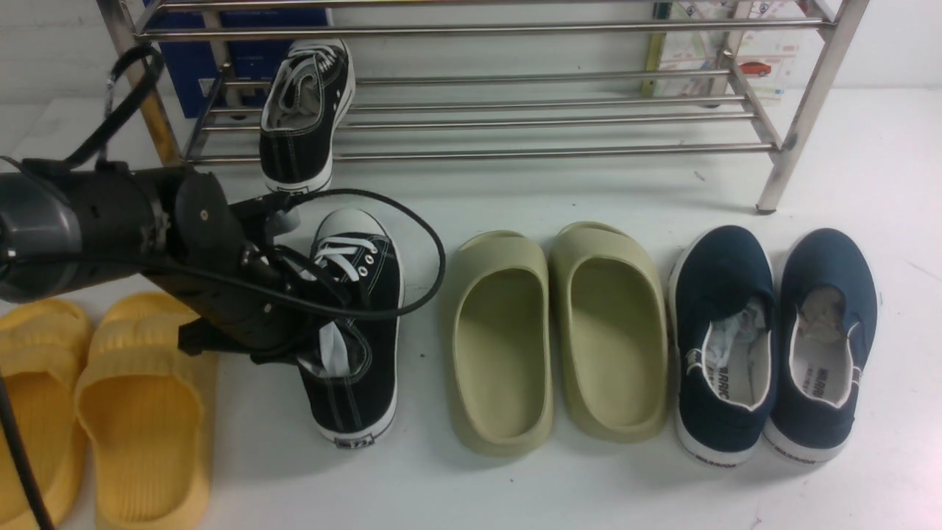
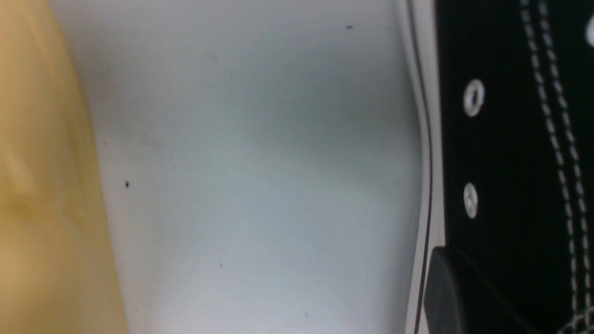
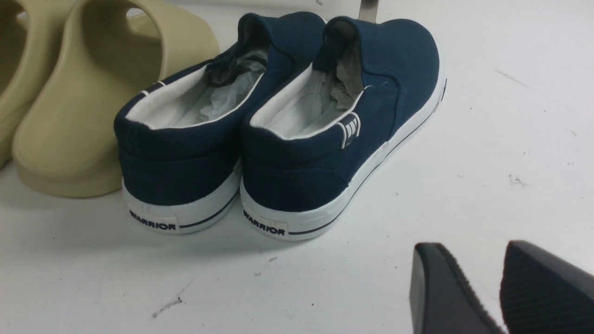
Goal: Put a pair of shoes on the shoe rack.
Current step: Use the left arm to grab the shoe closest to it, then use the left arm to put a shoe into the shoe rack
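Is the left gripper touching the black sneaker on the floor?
Touching. The left wrist view shows a finger pressed against the black sneaker; the front view shows the left gripper clamped on its collar.

WARRIOR: dark capitals on white heel tag point(image 3: 153, 226) of both navy slip-on shoes point(image 3: 185, 171), 3 o'clock from olive-beige slippers point(image 1: 500, 346). Black sneaker point(image 1: 364, 368) heel patch point(image 1: 356, 442) unreadable.
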Available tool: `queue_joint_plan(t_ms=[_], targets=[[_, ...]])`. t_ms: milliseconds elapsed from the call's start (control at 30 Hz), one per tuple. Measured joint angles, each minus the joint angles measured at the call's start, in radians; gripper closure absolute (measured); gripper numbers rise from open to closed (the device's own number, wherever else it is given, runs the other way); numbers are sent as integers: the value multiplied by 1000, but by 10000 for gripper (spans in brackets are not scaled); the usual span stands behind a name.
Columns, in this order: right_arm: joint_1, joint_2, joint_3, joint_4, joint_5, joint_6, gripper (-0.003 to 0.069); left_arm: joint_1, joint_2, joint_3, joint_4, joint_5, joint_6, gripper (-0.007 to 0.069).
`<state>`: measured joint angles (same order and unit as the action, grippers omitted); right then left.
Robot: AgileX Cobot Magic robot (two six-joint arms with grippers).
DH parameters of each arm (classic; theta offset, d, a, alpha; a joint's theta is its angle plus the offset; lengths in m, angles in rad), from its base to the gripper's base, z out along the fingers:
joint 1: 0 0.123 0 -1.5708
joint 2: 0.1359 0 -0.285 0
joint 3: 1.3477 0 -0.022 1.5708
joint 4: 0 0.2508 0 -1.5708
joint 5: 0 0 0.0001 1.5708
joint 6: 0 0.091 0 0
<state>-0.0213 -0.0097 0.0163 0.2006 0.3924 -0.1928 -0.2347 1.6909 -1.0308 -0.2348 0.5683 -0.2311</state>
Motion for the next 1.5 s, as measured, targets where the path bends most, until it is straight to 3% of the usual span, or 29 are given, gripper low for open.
queue_joint_plan(t_ms=[433, 867, 1200, 1500], targets=[[0, 0, 0, 0, 0, 0, 420, -41, -76, -287, -20, 169, 60, 638], [0, 0, 0, 0, 0, 0, 420, -41, 160, -513, -15, 191, 49, 638], [0, 0, 0, 0, 0, 0, 420, -41, 299, -700, 144, 191, -73, 638], [0, 0, 0, 0, 0, 0, 420, -41, 402, -850, 184, 201, -83, 638]])
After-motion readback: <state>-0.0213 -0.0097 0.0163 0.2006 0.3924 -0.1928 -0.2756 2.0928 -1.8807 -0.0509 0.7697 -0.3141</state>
